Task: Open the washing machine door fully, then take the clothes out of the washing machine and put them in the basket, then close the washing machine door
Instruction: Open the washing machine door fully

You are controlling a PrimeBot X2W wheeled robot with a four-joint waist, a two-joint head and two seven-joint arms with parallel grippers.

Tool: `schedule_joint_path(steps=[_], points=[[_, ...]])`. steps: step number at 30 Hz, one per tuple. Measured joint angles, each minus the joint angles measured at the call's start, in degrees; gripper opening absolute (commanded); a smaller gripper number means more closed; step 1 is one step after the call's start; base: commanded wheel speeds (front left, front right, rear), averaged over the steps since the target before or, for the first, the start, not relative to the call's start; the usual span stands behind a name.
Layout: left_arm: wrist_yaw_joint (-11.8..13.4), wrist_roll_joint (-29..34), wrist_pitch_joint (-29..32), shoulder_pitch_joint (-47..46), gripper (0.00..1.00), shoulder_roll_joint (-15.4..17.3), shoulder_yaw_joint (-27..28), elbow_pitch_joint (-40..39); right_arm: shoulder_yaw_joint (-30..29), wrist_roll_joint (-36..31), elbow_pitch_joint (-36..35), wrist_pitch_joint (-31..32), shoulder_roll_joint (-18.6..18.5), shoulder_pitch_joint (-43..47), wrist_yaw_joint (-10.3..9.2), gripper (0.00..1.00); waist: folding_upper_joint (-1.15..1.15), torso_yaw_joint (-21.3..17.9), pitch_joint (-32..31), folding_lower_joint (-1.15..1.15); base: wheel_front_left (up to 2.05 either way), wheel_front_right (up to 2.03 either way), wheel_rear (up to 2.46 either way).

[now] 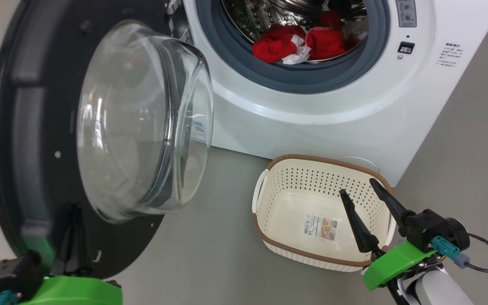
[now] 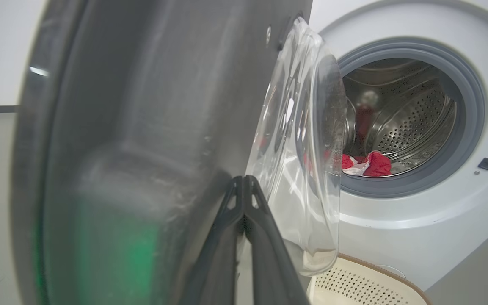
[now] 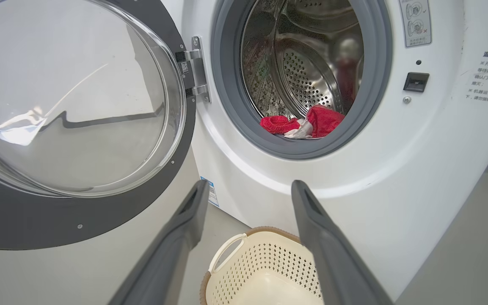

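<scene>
The washing machine door (image 1: 100,135) stands swung wide to the robot's left, hinged at the left of the washing machine (image 1: 311,106). It has a broad matt-black inner face, a glossy rim and a bulging clear glass bowl that reflects the room. The left gripper (image 2: 244,183), fingers pressed together and holding nothing, lies low along the black face beside the bowl; contact cannot be confirmed. Judged step: finishing the swing. A steady sideways push on the rigid black ring, not on the slippery curved glass, should serve best. The clothes (image 1: 282,42), soft crumpled red fabric with white trim, lie at the front of the perforated steel drum (image 3: 307,72), behind the grey rubber ring (image 1: 294,80). The right gripper (image 1: 358,187), fingers apart and empty, hovers over the basket (image 1: 311,157), a cream perforated plastic one with a brown rim, on the floor just before the machine.
</scene>
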Motion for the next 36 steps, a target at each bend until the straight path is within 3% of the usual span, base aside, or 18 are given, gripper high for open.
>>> schedule_joint_path(steps=[21,36], points=[[0.5,-4.3,-7.9,-4.5,0.0,1.2,9.2,12.4,0.0,-1.0,-0.1,0.0,-1.9,0.7,0.0,1.0,0.0,-0.2,1.7,0.0,0.0,0.0,0.0],[-1.6,-5.5,-8.9,-10.8,0.0,3.9,15.5,21.0,1.5,-0.7,-0.1,0.0,-3.9,0.8,0.0,1.0,0.0,-0.7,3.7,0.0,0.0,0.0,0.0]])
